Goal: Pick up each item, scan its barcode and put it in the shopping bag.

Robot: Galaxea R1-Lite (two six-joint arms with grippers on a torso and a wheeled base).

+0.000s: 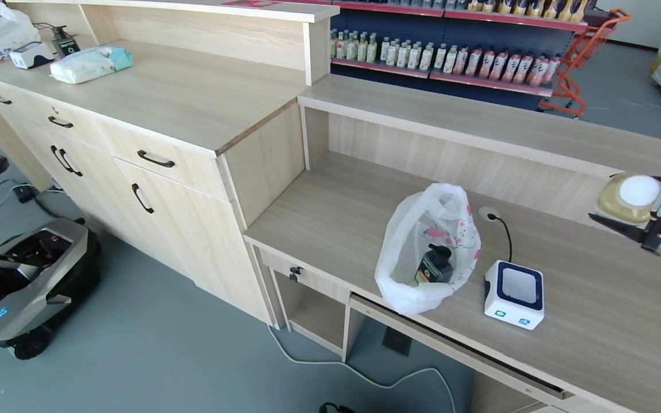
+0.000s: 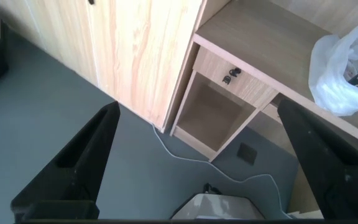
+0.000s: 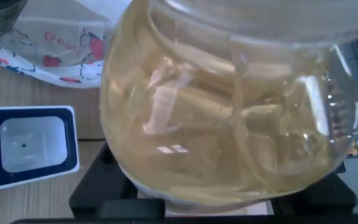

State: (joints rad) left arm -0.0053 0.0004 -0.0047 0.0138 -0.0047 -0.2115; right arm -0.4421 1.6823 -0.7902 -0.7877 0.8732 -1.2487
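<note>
holding yellowish jar [image 1: 634, 195] tight in right gripper [image 1: 629, 215] | prob gotta swing left and down for scanner [image 1: 515, 292], just beside shopping bag [image 1: 422, 229] | spread wide on left gripper [image 2: 197, 158], hanging way off over floor

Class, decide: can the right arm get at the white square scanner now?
Probably yes: only bare wooden counter lies between the white-and-blue square scanner and the right gripper, which holds a clear yellowish jar.
</note>
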